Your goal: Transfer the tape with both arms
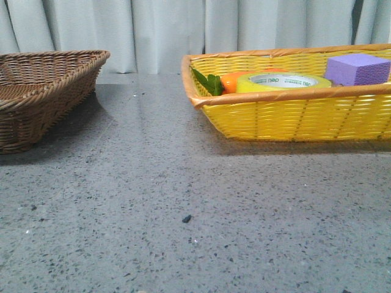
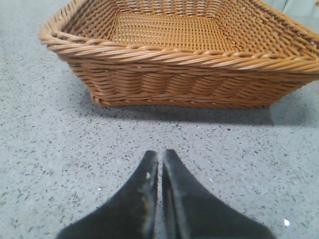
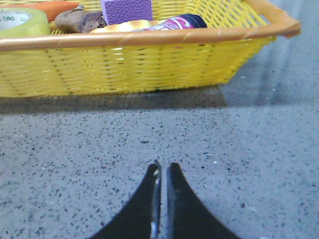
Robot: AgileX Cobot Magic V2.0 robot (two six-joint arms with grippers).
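The tape roll (image 1: 284, 82) is lying flat in the yellow wicker basket (image 1: 293, 116), between an orange carrot-like toy (image 1: 235, 80) and the purple foam block (image 1: 357, 68). It is looking light, rigid and slick-sided, so pinching across its wall through the white, green-lettered core seems the best hold. The left tool (image 2: 160, 160) and right tool (image 3: 163, 172) are hovering over the tabletop (image 1: 183, 201), jaws nearly touching, gripping nothing.

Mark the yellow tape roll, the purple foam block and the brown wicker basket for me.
Translucent yellow tape roll (image 1: 284, 82): front view, on its top face.
Purple foam block (image 1: 359, 69): front view, on its front side.
Brown woven wicker basket (image 2: 184, 56): left wrist view, on its near braided rim.
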